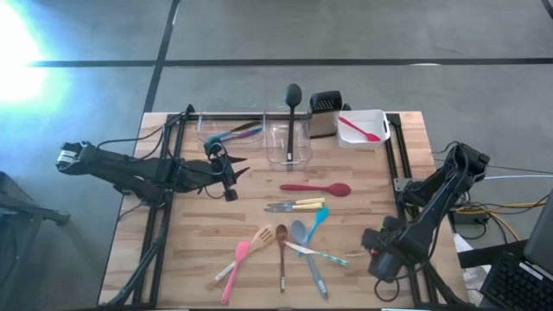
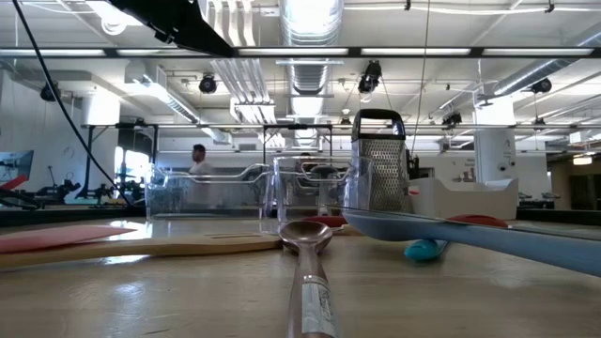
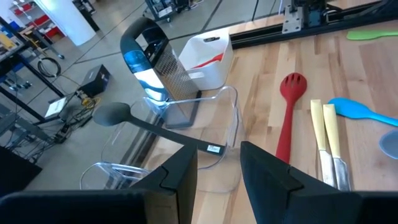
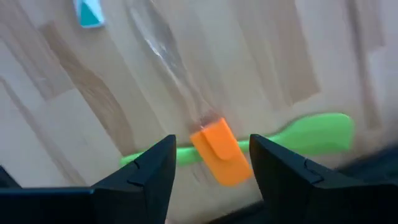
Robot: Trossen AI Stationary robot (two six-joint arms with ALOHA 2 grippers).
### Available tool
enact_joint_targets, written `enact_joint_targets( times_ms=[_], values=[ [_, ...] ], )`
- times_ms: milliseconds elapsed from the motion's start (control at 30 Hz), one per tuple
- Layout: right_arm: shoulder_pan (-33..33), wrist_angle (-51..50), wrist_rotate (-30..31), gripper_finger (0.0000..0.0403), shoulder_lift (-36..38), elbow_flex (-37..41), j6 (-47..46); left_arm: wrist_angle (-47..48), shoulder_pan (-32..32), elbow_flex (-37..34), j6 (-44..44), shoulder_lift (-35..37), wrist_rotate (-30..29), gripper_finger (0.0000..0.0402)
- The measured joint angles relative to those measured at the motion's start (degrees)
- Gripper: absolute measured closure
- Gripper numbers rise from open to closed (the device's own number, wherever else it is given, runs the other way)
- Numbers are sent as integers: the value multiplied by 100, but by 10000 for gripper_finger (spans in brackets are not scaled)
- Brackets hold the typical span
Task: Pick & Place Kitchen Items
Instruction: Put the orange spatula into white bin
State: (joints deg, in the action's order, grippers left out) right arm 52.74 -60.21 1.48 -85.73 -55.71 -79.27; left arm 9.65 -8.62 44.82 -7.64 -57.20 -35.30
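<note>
Utensils lie scattered across the middle and near part of your table: the red spoon, the yellow-handled knives, and the fan of pink spatula, wooden spatula, brown spoon and blue spoon. The black ladle already stands in the clear tub. Your right gripper hangs low over the crossed green and orange tools, fingers spread to either side of them and holding nothing, so this looks like the approach to a pick. You would next need to descend squarely and close on the thin handle. Your left gripper waits near the tubs, fingers parted and empty.
</note>
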Motion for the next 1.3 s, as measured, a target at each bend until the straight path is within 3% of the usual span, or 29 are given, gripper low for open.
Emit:
enact_joint_targets(
  times_ms=[367, 600, 967, 1133, 1300],
  values=[
    [-31, 687, -179, 207, 4, 589, -179, 15, 0, 0, -27, -1, 91, 275],
    [-29, 1652, -461, 207, 10, 1253, -251, 35, 0, 0, -31, -1, 113, 276],
    [-30, 1767, -479, 225, 35, 1750, -177, 42, 0, -4, -24, -1, 128, 276],
    [-30, 1734, -459, 266, 33, 1769, -164, 42, 0, -5, -22, -1, 128, 278],
    [-30, 1692, -453, 347, 39, 1765, -157, 42, 0, -7, -18, -1, 126, 282]
  ],
)
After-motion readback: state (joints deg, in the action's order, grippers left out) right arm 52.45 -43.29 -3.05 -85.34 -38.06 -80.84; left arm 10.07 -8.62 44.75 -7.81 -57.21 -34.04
